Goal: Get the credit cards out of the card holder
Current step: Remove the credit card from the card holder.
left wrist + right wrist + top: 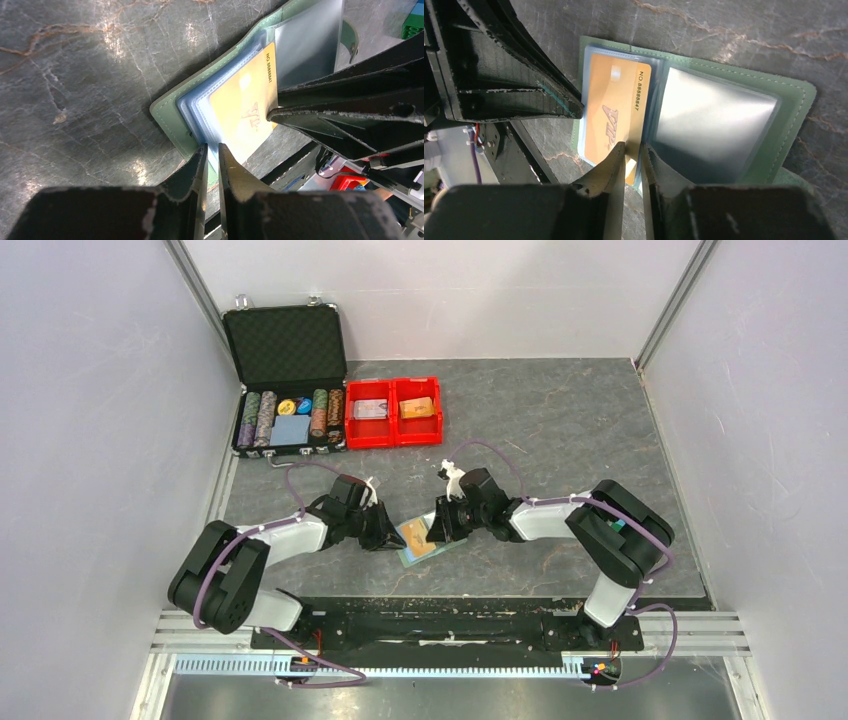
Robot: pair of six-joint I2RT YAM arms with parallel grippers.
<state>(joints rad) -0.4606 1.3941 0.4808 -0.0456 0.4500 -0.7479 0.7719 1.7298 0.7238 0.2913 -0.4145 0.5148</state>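
The grey-green card holder [421,540] lies open on the table between my two grippers. An orange credit card [616,100] printed "VIP" sits in its left clear pocket; the right pocket [716,125] looks empty. My right gripper [631,150] is closing on the near edge of the orange card, which sticks out a little between the jaws. My left gripper [212,150] is shut on the edge of the holder's pale blue pockets [197,117] at the opposite side. The orange card also shows in the left wrist view [245,107]. No whitish-grey card shows in the holder.
A red two-compartment bin [393,425] stands at the back, with a whitish card [369,410] in its left half and an orange one [418,407] in its right. An open black poker-chip case [288,380] stands left of it. Walls close in on both sides.
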